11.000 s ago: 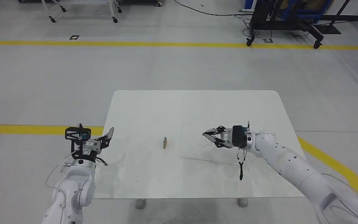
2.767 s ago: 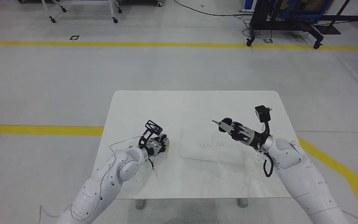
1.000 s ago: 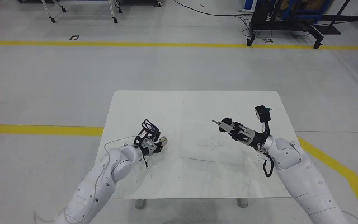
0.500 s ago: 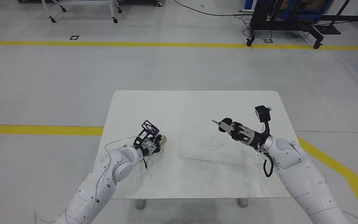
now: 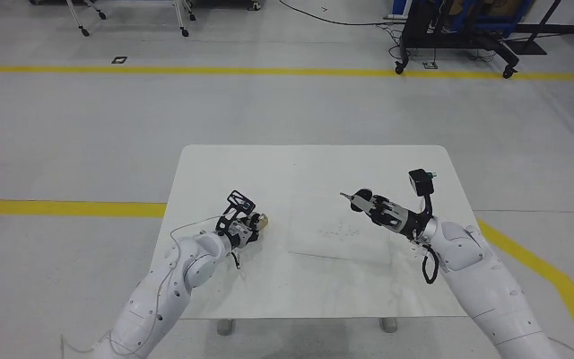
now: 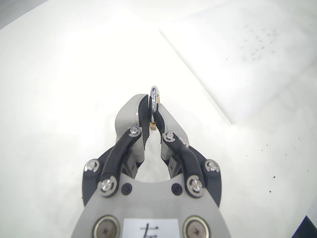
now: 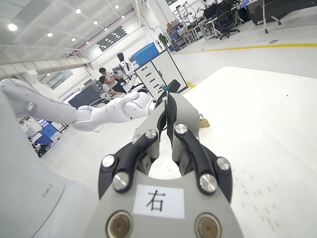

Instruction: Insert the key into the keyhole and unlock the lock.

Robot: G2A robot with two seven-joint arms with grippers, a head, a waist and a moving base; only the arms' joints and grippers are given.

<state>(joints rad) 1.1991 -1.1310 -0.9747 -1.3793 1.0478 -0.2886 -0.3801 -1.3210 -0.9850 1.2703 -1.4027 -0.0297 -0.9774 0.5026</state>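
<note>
Your left gripper (image 6: 152,107) is clamped on the lock (image 6: 154,92), with the shackle between its pads. Your right gripper (image 7: 169,101) is pinched on the key (image 5: 343,195), whose tip pokes out ahead. The lock sits beyond it.

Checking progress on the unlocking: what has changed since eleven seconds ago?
The left gripper came in from the left edge of the table and its fingers shut on the padlock, which barely shifted. The right gripper closed, lifted and turned, then held still for the last seconds.
</note>
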